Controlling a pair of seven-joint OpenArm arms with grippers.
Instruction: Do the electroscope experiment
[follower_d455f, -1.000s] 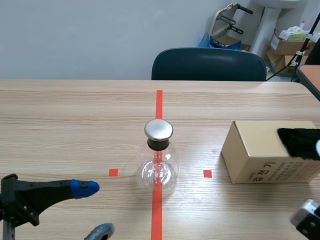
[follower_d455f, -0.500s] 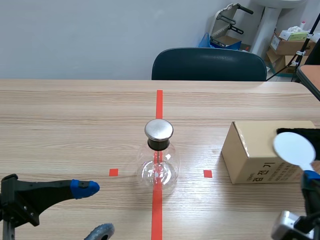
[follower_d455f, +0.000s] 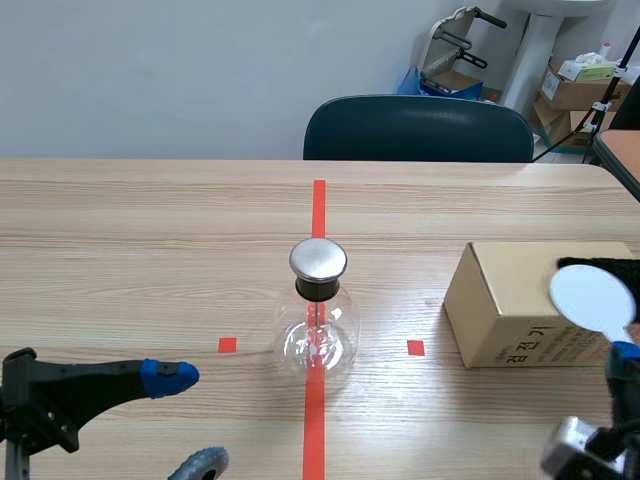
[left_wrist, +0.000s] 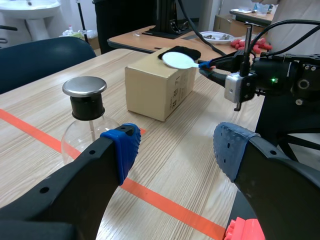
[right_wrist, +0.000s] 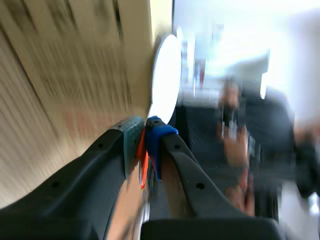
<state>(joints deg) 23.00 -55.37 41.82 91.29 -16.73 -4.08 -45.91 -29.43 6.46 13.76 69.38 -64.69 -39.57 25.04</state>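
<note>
Now the right pincer (right_wrist: 145, 134) is clamped narrow on the thin handle of a white disc (follower_d455f: 592, 298). The disc sits over the top of the cardboard box (follower_d455f: 505, 300), at a black cloth (left_wrist: 193, 51) — whether touching it, I cannot tell. That puts it at roughly 3 o'clock from the electroscope flask (follower_d455f: 317, 325), well apart. The step in hand looks like rubbing the disc back and forth against the black cloth. The left pincer (left_wrist: 175, 149) is partly open and empty at 8 o'clock of the flask, low over the surface (follower_d455f: 150, 230).
</note>
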